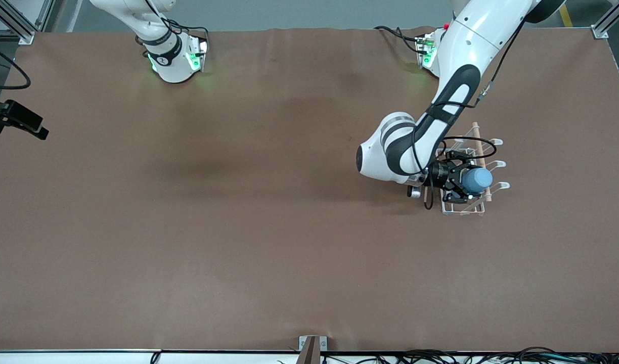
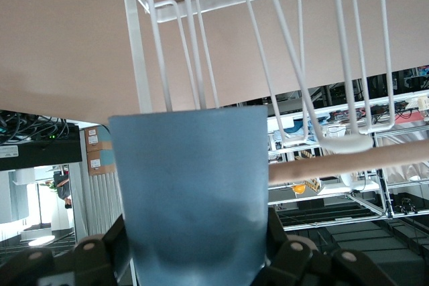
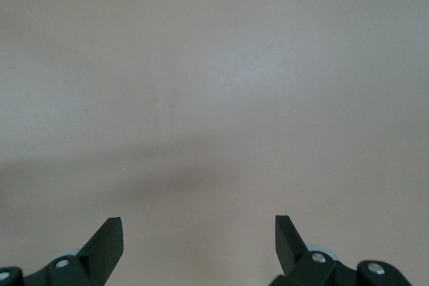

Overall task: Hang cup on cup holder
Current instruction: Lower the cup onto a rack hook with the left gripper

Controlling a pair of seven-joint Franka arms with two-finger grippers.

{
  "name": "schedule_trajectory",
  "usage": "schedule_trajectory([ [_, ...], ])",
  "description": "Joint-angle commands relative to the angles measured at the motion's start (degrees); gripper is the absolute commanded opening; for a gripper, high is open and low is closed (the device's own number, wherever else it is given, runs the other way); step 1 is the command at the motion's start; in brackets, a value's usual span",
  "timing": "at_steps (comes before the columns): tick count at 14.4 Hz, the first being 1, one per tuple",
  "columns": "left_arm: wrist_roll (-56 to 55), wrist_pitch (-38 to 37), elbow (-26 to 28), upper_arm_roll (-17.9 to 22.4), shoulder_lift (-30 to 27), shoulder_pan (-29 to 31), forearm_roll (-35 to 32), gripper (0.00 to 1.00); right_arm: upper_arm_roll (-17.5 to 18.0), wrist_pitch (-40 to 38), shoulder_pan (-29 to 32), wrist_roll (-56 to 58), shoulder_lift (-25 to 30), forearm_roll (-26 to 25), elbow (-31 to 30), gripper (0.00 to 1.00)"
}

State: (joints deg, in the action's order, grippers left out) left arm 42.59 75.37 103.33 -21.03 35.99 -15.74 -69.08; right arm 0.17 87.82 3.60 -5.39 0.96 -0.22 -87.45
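Observation:
My left gripper point(image 1: 461, 181) is shut on the light-blue cup point(image 1: 477, 180) and holds it upside down over the white wire cup holder point(image 1: 463, 208) at the left arm's end of the table. In the left wrist view the cup point(image 2: 194, 179) fills the space between the fingers point(image 2: 285, 249), its end up against the rack's wires point(image 2: 281, 65). Whether a prong is inside the cup I cannot tell. The wooden rod point(image 2: 348, 160) runs beside the cup; it also shows in the front view point(image 1: 478, 144). My right gripper point(image 3: 198, 222) is open and empty over bare table.
The brown table point(image 1: 238, 227) spreads wide toward the front camera and the right arm's end. A black device point(image 1: 16, 120) sticks in at the edge at the right arm's end. The looped prong tips point(image 1: 502, 186) stick out from the rack.

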Motion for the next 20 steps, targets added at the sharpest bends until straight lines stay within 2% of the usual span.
schedule_trajectory([
  [1,-2.76,-1.27,-0.67,-0.32,1.71,-0.16,-1.93,0.12,0.27,-0.72,0.09,0.38,-0.17,-0.57,0.61,1.00],
  [4,-4.62,-1.27,-0.94,-0.24,3.20,-0.16,-2.02,0.15,0.27,-0.90,0.09,0.47,-0.08,-0.49,0.61,1.00],
  [5,-5.40,-1.27,-1.20,-0.32,3.29,-0.16,-2.02,0.20,0.27,-0.81,0.09,0.47,-0.17,-0.49,0.61,1.00],
  [7,-9.00,-1.62,-1.64,-0.32,3.03,-0.08,-0.97,0.46,0.27,-0.72,0.17,0.38,-0.08,-0.49,0.61,1.00],
  [9,-10.07,-3.46,-2.69,-0.50,2.68,0.19,0.34,0.64,0.18,-0.37,0.09,0.38,-0.08,-0.66,0.61,1.00],
  [10,-10.24,-4.25,-3.57,-0.50,2.50,0.36,2.18,0.78,0.18,-0.11,0.17,0.38,-0.17,-1.01,0.53,1.00],
  [11,-10.51,-5.04,-5.14,-0.50,2.41,0.62,4.37,0.87,0.10,-0.11,0.09,0.38,-0.17,-1.62,0.53,1.00],
  [12,-10.60,-5.40,-5.76,-0.50,2.33,0.63,5.09,0.93,-0.17,-0.02,0.09,0.30,-0.17,-1.89,0.53,1.00],
  [13,-10.60,-5.40,-5.77,-0.50,2.33,0.63,5.19,0.97,-0.26,-0.02,0.09,0.30,-0.26,-1.89,0.53,1.00],
  [15,-10.60,-5.49,-5.77,-0.50,2.24,0.63,5.27,1.00,-0.26,0.33,0.35,0.30,-0.35,-1.89,0.44,1.00],
  [19,-10.51,-6.55,-6.47,-0.68,0.66,0.98,6.41,1.00,-0.26,0.33,0.61,0.12,-0.35,-1.81,0.35,1.00],
  [20,-10.51,-6.55,-8.82,-0.68,0.39,1.15,8.07,1.00,-0.26,0.25,0.61,0.21,-0.35,-1.81,0.35,1.00],
])
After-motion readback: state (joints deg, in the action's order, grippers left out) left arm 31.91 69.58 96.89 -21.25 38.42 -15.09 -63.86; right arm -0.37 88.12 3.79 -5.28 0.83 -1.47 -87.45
